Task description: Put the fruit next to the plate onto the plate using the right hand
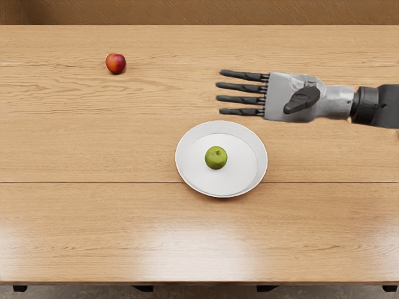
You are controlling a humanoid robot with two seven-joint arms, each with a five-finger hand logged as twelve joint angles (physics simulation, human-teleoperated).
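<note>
while hovering behind round white plate [189,166] bearing small green apple [216,157], holds grey metal right hand [277,96] empty, fingers [240,88] apart, seemingly done.

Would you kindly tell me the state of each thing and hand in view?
plate: flat on the table, holding only the green apple.
green apple: lying on the plate, near its middle.
red fruit: on the table, far from the plate, untouched.
right hand: open, fingers straight, holding nothing.

No writing, label, brand or number is readable on the plate [246,180], green apple [216,157], red apple [115,63], right hand [280,96] or desk [93,218].
</note>
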